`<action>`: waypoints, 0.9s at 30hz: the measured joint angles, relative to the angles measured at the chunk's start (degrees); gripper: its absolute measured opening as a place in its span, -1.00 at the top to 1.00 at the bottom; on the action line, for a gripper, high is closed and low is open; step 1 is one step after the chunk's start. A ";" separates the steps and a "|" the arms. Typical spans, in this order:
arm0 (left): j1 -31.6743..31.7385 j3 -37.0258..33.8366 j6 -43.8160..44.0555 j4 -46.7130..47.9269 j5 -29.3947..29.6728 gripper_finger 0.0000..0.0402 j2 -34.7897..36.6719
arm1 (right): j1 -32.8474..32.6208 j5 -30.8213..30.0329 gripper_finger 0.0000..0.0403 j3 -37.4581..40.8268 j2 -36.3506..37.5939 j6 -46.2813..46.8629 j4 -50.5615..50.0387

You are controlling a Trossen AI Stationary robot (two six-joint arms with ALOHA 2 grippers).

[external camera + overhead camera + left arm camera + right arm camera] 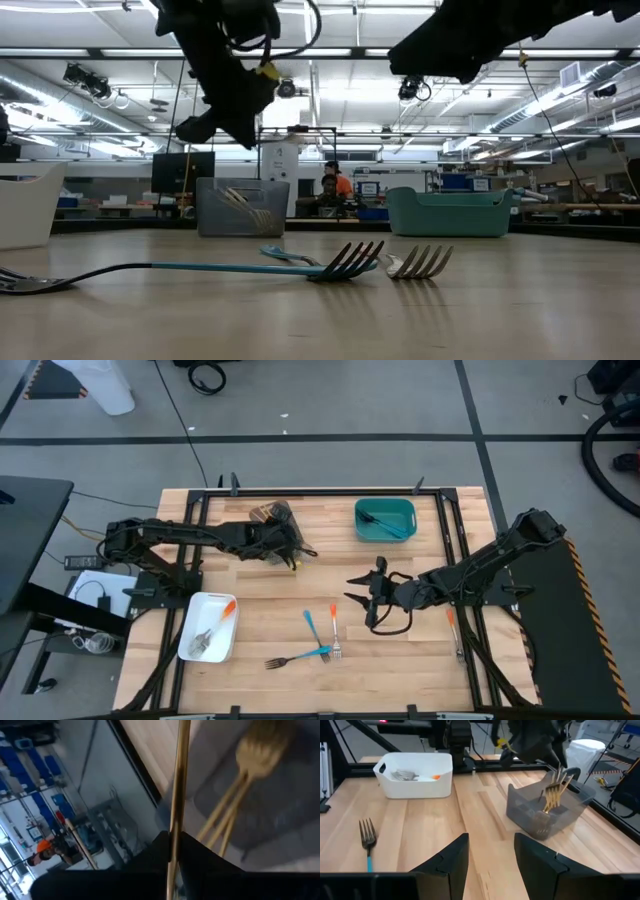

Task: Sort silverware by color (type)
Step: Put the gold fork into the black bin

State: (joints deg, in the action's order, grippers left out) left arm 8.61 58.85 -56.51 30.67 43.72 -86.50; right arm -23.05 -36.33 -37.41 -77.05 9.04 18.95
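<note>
My left gripper [297,550] hangs over the grey tray [272,515] at the table's far side, shut on a gold fork [179,780]. More gold forks [550,800] lean inside that tray. My right gripper [352,588] hovers open above the table's middle, with nothing between its fingers. Two blue-handled forks [313,628] [295,657] and an orange-handled fork [334,630] lie flat on the wood near the front. The teal tray [385,520] holds blue-handled forks. In the white tray [208,625] lie orange-handled forks. My left gripper pinches the gold fork's slim handle [175,827] between its two fingers. The fingers [150,855] slant down toward the grey tray, and the handle runs on past them, out of the wrist view. Whether the fork's other end touches the tray, I cannot tell.
Another orange-handled fork [455,628] lies by the right rail. Black frame rails [300,493] border the tabletop. Bare wood lies between the white tray and the loose forks. A person in an orange top [335,188] sits far behind the table.
</note>
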 joint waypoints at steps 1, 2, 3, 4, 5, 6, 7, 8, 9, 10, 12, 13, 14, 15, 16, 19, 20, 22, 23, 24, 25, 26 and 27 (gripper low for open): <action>0.71 0.00 -1.07 1.26 0.12 0.82 0.00 | 0.00 -0.01 0.17 0.00 -0.30 -0.02 0.12; 1.42 0.00 -1.86 2.67 0.13 0.82 0.00 | 0.00 -0.01 0.17 0.00 -0.58 -0.02 0.44; 2.13 0.00 -2.56 3.94 0.14 0.82 0.00 | 0.00 0.01 0.17 0.00 -0.74 -0.04 0.84; 2.88 0.00 -3.31 4.85 0.16 0.82 0.00 | 0.00 0.11 0.17 0.00 -0.75 -0.04 0.87; 3.64 0.00 -4.17 5.48 0.20 0.82 0.00 | 0.00 0.15 0.17 0.00 -0.75 -0.01 1.14; 4.28 0.00 -4.43 5.74 0.20 0.82 0.00 | -0.01 0.17 0.17 0.00 -0.75 -0.03 1.31; 4.96 0.00 -4.39 5.71 0.20 0.82 0.00 | -0.03 0.23 0.17 0.00 -0.73 -0.07 1.68; 5.55 0.00 -4.35 5.69 0.20 0.82 0.00 | -0.11 0.30 0.17 0.00 -0.74 -0.10 2.08; 6.18 0.00 -4.35 5.69 0.20 0.82 0.00 | -0.20 0.31 0.17 0.00 -0.73 -0.12 2.35; 6.85 0.00 -4.37 5.71 0.20 0.82 -0.02 | -0.23 0.37 0.17 0.00 -0.73 -0.17 2.41; 7.98 0.00 -4.71 5.71 0.15 0.82 -0.02 | -0.24 0.37 0.17 0.00 -0.73 -0.17 2.33; 8.51 0.00 -4.94 5.72 0.12 0.82 -0.02 | -0.24 0.37 0.17 0.00 -0.73 -0.17 2.39; 9.03 0.00 -5.31 5.76 0.08 0.82 -0.08 | -0.24 0.37 0.17 0.00 -0.73 -0.17 2.43; 9.51 0.00 -5.72 5.81 -0.19 0.82 -0.19 | -0.24 0.37 0.17 0.00 -0.73 -0.17 2.41; 9.87 0.00 -6.34 5.89 -0.65 0.82 -0.44 | -0.26 0.37 0.17 0.00 -0.73 -0.17 2.39; 10.71 0.00 -8.23 6.07 -1.92 0.82 -1.61 | -0.25 0.39 0.17 0.00 -0.73 -0.17 2.41; 10.78 0.00 -8.97 6.04 -1.98 0.82 -2.15 | -0.24 0.39 0.17 0.00 -0.73 -0.17 2.41; 10.55 0.00 -10.26 6.23 -2.00 0.82 -3.41 | -0.26 0.46 0.17 0.00 -0.73 -0.17 2.52; 10.32 0.00 -10.62 6.11 -1.87 0.82 -4.01 | -0.26 0.62 0.17 0.00 -0.73 -0.16 2.57; 10.10 0.00 -10.74 6.17 -1.43 0.82 -4.65 | -0.26 0.72 0.17 0.00 -0.73 -0.17 2.60; 9.93 0.00 -10.83 6.05 -0.95 0.82 -5.26 | -0.24 0.87 0.17 0.00 -0.73 -0.17 2.75; 9.76 0.00 -10.84 6.00 -0.87 0.82 -5.81 | -0.26 0.99 0.17 0.00 -0.73 -0.17 2.89; 9.72 0.00 -10.90 6.11 -0.75 0.82 -6.36 | -0.26 1.00 0.17 0.00 -0.69 -0.17 2.88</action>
State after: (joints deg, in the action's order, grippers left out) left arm 18.34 58.85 -67.41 36.78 42.96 -92.86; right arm -23.31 -35.33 -37.41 -77.74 8.86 21.83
